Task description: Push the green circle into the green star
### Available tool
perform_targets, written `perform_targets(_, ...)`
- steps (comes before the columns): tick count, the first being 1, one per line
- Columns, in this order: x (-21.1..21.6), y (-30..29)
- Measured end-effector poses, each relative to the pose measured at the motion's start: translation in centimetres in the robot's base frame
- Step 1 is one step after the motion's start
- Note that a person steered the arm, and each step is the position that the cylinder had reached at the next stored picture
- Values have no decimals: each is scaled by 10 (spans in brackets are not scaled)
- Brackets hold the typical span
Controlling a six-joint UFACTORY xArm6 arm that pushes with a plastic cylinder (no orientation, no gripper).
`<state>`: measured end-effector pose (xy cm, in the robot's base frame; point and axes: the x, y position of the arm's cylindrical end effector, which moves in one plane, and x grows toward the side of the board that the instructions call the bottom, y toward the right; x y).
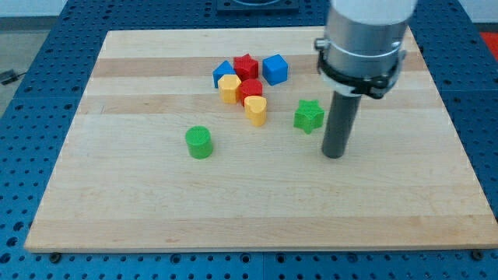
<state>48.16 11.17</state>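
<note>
The green circle [199, 142] is a short cylinder standing left of the board's middle. The green star [309, 116] sits to its right and a little higher in the view, well apart from it. My tip [334, 154] rests on the board just right of and below the green star, close to it but not touching. The green circle is far to the tip's left.
A tight cluster lies above the two green blocks: a blue block [223, 73], a red star [247, 67], a blue cube [275, 69], a yellow block [229, 89], a red block [250, 91] and a yellow heart [256, 110]. The wooden board [117, 202] lies on a blue perforated table.
</note>
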Motion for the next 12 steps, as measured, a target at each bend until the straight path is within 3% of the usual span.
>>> perform_targets(3,-64,-72)
perform_targets(4,-54,-62)
perform_targets(5,12,-49)
perform_targets(6,80,-114)
perform_targets(7,92,-221)
perform_targets(8,90,-314)
perform_targets(9,47,-337)
perform_targets(10,11,-314)
perform_targets(12,0,-136)
